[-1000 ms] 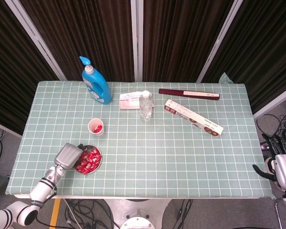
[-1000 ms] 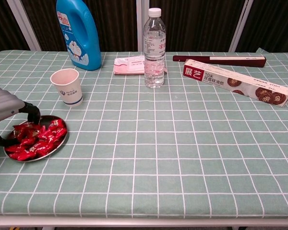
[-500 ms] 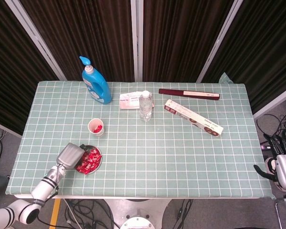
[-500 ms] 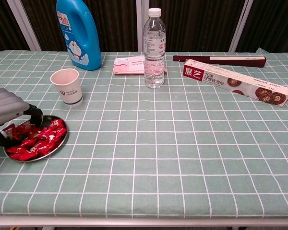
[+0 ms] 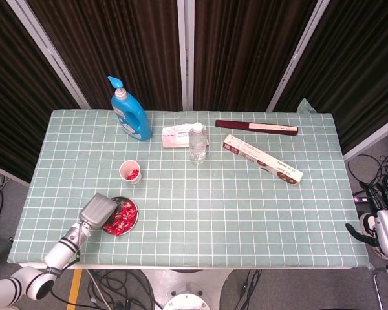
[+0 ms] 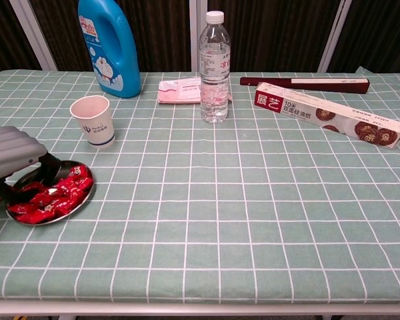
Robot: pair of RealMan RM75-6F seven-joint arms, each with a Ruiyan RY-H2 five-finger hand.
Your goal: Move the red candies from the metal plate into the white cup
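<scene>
Left hand (image 6: pixel 13 153) over metal plate (image 6: pixel 80 201), fingers (image 6: pixel 45 167) curled down among red candies (image 6: pixel 57 193); grasp cannot be told.

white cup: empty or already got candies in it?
Not empty. The head view shows red candies inside the white cup, which stands upright.

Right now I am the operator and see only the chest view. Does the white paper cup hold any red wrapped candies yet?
Observer: Yes. The head view looks down into the white paper cup, and a few red wrapped candies lie inside.
Operator: I cannot find the right hand. Where is it?
Observer: The right hand is off the green checked table, past its right edge near the front corner.
</scene>
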